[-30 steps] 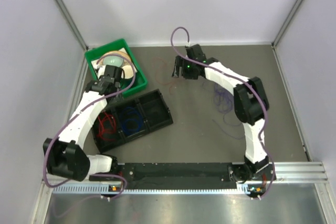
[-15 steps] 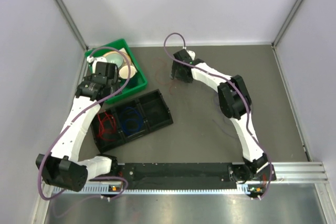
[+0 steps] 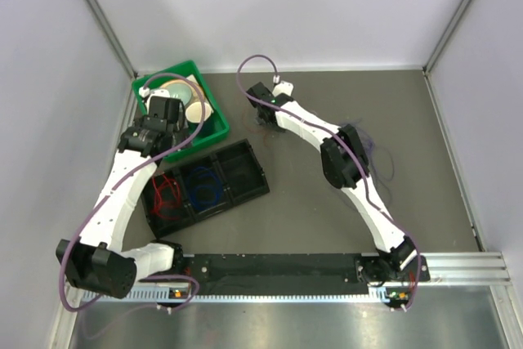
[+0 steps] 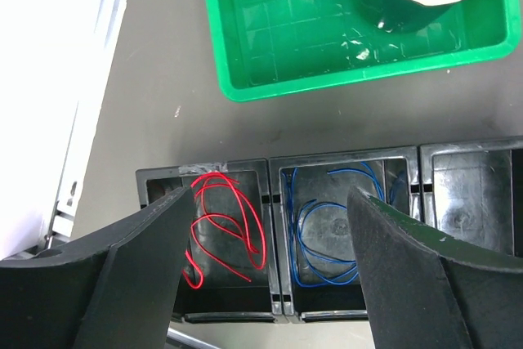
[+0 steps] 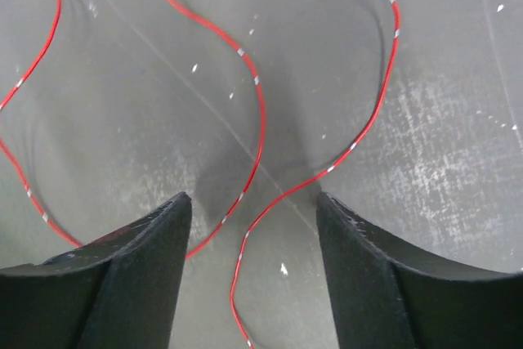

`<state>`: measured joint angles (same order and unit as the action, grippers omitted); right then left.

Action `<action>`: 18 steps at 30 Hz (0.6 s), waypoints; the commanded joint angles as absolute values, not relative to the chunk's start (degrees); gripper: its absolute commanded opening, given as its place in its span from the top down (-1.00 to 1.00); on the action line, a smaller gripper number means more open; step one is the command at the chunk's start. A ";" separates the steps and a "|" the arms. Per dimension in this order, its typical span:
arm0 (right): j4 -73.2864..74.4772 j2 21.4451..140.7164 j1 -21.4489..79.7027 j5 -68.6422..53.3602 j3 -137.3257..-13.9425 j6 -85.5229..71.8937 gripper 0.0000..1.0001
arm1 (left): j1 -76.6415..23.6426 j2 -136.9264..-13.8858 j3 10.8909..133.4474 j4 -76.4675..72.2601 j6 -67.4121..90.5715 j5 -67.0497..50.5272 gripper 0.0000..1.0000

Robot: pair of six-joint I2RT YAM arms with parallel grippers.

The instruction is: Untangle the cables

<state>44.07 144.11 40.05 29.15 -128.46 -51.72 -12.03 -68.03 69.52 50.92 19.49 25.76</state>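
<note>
Meanwhile, our left gripper (image 4: 270, 198) hangs parted above the black tray (image 4: 343, 153), a coiled red cable (image 4: 229, 226) in its left compartment, a blue cable (image 4: 327, 234) in the middle. Our right gripper (image 5: 253, 202), likewise parted, straddles a loose red cable (image 5: 260, 120) on the far table (image 3: 441, 120).

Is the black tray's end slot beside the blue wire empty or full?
Empty: that slot shows only bare black floor; the red wire and blue wire fill the other two.
</note>
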 commanded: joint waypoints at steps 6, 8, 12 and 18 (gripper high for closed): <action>48.34 147.31 40.25 32.17 -134.48 -49.84 0.49 | -11.87 -66.09 68.20 47.73 18.02 23.73 -0.63; 48.08 146.95 40.25 31.56 -132.98 -49.48 0.59 | -11.87 -65.92 67.68 47.29 17.75 23.56 -0.63; 47.99 145.46 40.25 31.46 -130.26 -50.01 1.00 | -11.87 -66.18 67.50 46.76 17.93 21.89 -0.63; 37.84 135.02 39.73 29.19 -115.10 -46.68 1.00 | -11.87 -66.79 66.71 42.46 20.90 8.31 -0.63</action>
